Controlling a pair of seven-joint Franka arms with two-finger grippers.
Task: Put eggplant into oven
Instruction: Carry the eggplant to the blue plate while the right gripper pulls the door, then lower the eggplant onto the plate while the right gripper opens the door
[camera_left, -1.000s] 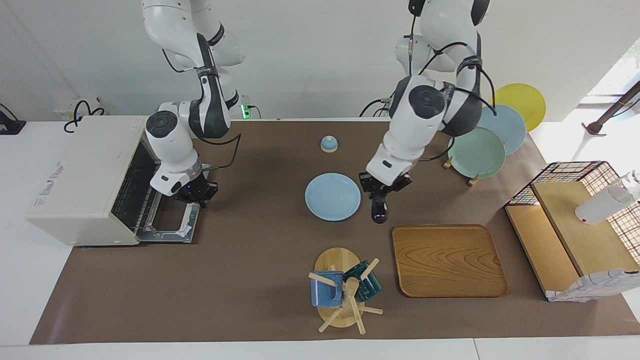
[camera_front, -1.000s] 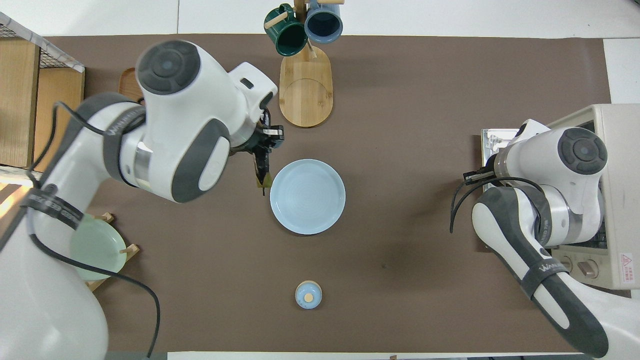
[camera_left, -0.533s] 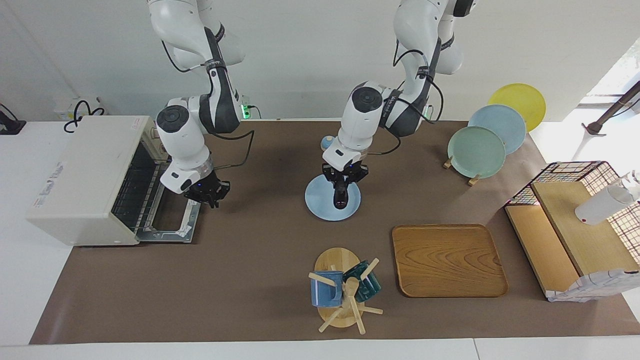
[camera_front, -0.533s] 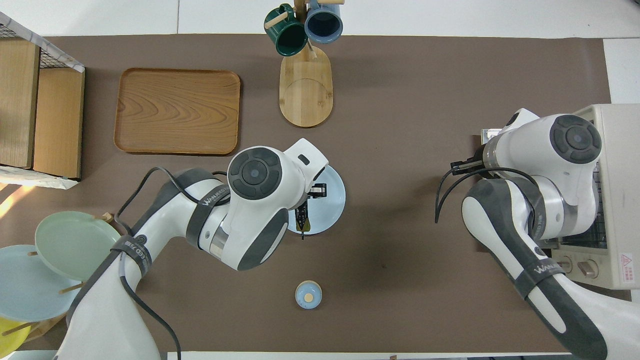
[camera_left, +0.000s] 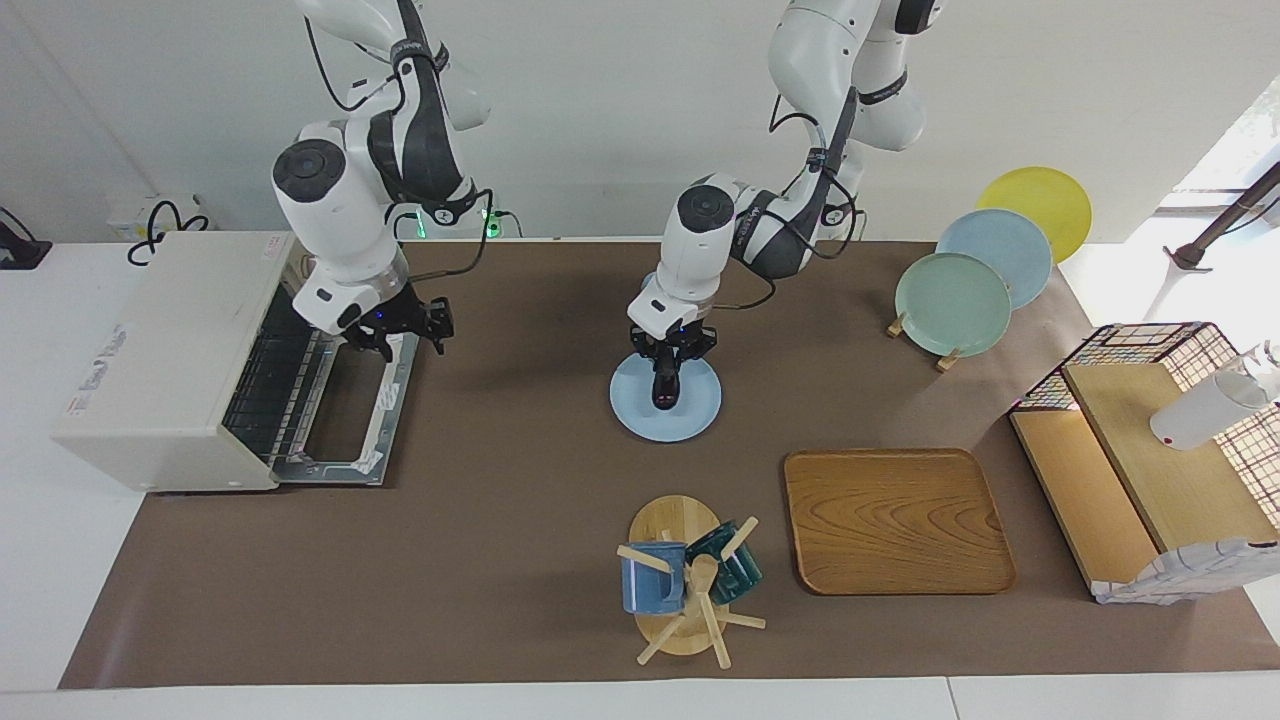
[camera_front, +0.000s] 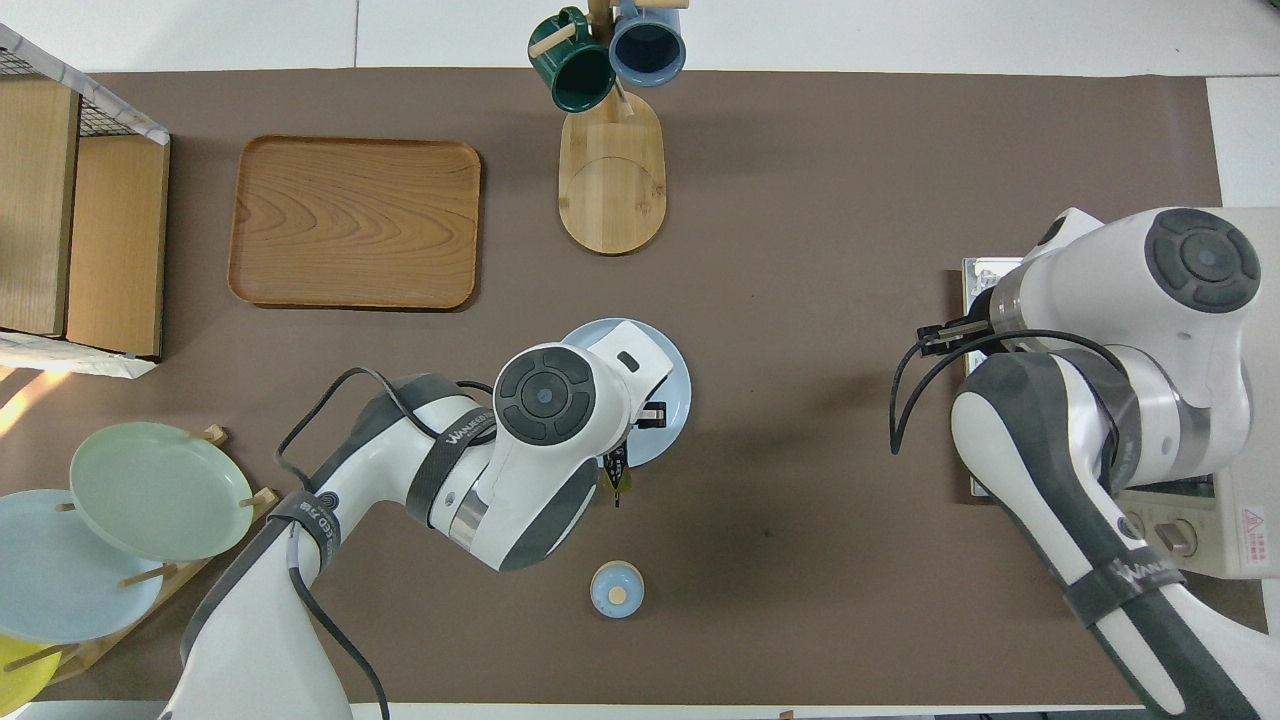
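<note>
Worktop (camera_left: 500, 560) first: oven (camera_left: 170, 350) sits at right arm's end, door down, rack showing. Plate (camera_left: 700, 415) mid-worktop. Left gripper (camera_left: 668, 362) over plate, clamped on eggplant (camera_left: 664, 388), which lies about level. Right gripper (camera_left: 398, 332) over open door, looks spread, empty. Imo either hand off or rest it on plate, regrip near middle, feed it lengthwise onto rack.

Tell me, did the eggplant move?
Yes. The left gripper carried the eggplant from beside the wooden tray to over the light blue plate, toward the oven.
</note>
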